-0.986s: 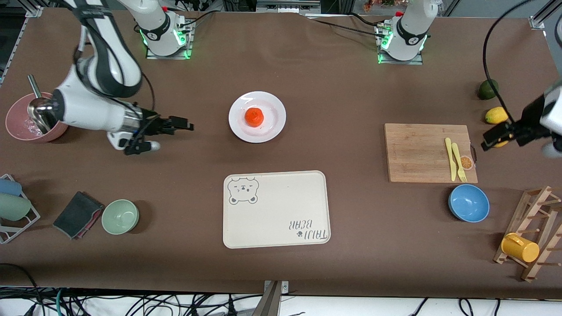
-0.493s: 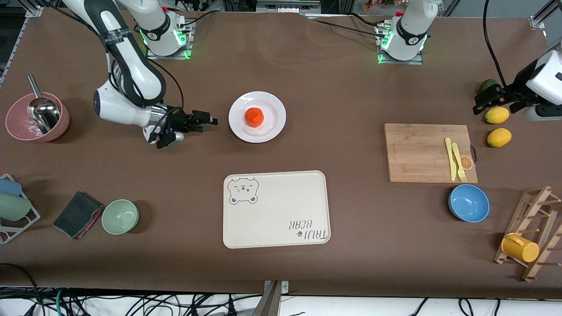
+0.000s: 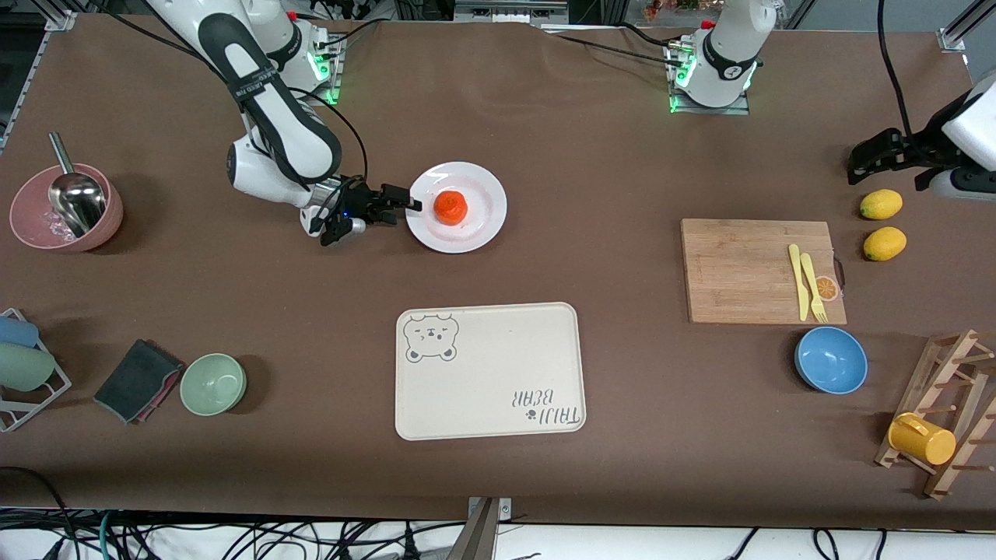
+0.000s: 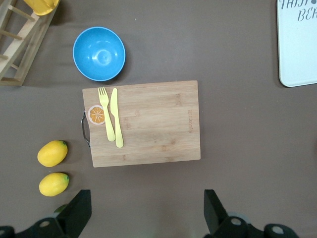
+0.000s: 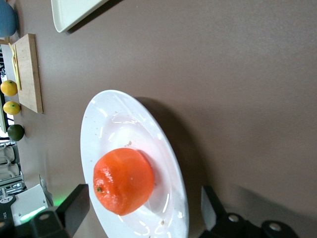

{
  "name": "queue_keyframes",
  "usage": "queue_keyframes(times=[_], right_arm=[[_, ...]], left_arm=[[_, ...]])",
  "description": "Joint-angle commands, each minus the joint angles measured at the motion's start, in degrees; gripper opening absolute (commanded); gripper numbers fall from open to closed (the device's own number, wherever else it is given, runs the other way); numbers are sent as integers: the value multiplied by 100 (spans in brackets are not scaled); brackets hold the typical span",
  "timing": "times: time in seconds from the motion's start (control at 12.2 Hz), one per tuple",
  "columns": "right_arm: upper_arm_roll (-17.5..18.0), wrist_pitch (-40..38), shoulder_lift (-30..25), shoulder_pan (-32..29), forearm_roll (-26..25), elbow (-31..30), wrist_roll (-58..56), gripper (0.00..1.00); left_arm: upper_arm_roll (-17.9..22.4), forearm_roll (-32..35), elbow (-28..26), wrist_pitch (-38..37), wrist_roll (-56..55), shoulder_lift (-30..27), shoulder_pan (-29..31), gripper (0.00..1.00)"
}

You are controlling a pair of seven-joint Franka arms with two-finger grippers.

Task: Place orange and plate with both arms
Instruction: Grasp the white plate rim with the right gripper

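Brown cloth covers the table [image 3: 607, 155], and both arm bases are mounted along its edge farthest from the front camera. The white plate [image 3: 481, 222] is set near the middle of the table, farther from the front camera than the cream bear-printed tray [image 3: 498, 365]. The orange [image 3: 450, 208] is seen resting on the plate's centre, also in the right wrist view [image 5: 124, 180].

The right gripper [image 3: 401, 211] is held low at the plate's rim, on the side toward the right arm's end of the table; its fingers [image 5: 74, 208] are spread wide, with nothing between them, and the orange is not touched. The left gripper [image 3: 875, 159] is raised over the left arm's end of the table, above the spot just beside two lemons [image 3: 881, 204]; its fingers [image 4: 79, 210] are likewise spread apart and nothing is held.

A wooden cutting board [image 3: 747, 272] with a yellow knife [image 3: 795, 280] and fork [image 3: 813, 289] laid on it is found near the lemons, and a blue bowl [image 3: 831, 360] lies nearer the front camera than the board. A pink bowl holding a metal scoop [image 3: 74, 194] and a green bowl [image 3: 213, 383] are placed toward the right arm's end.
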Motion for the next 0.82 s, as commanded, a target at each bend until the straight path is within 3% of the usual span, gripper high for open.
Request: queue_keyframes(times=[0.0, 0.16, 0.41, 0.58, 0.74], right_arm=[[41, 104, 165, -62, 254, -8, -321, 100], [110, 218, 323, -62, 525, -8, -495, 99], [190, 306, 456, -10, 1255, -8, -1076, 76], [190, 315, 456, -1, 1282, -8, -1085, 62], [199, 306, 456, -1, 1282, -8, -1085, 43]], left_arm=[[42, -10, 377, -237, 200, 160, 23, 100], [25, -10, 377, -281, 200, 160, 14, 100], [24, -10, 377, -282, 217, 213, -3, 100], [24, -10, 368, -282, 217, 213, -12, 100], [24, -19, 377, -282, 217, 230, -47, 100]])
